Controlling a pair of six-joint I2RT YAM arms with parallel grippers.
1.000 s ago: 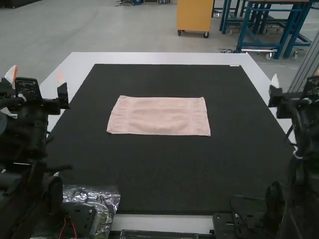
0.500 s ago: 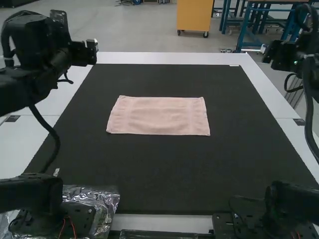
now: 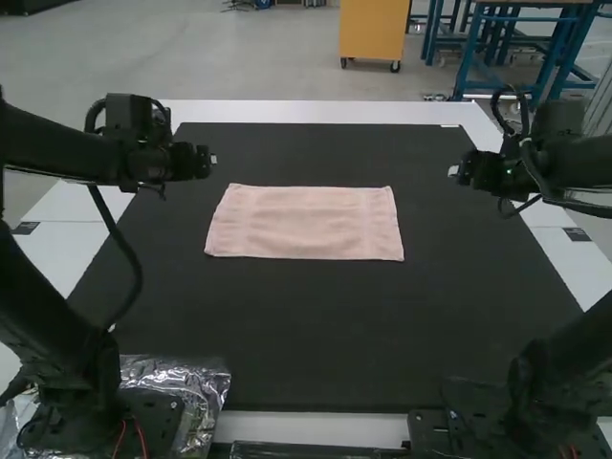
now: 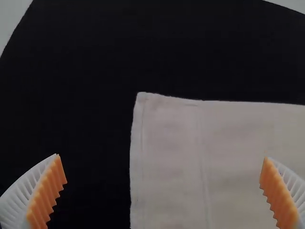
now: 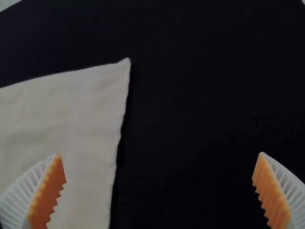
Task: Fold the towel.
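left gripper [image 3: 210,161] upper left of the high view, near the towel's upper-left corner; open, its ribbed white fingers with orange pads [image 4: 46,194] wide apart, holding nothing. pink towel [image 3: 306,223] lying flat, a bit above the middle of the frame, long side running across, on black mat [image 3: 325,335]. right gripper [image 3: 456,172] upper right of the frame, apart from the towel, also open and empty, orange pads [image 5: 46,194] wide apart.
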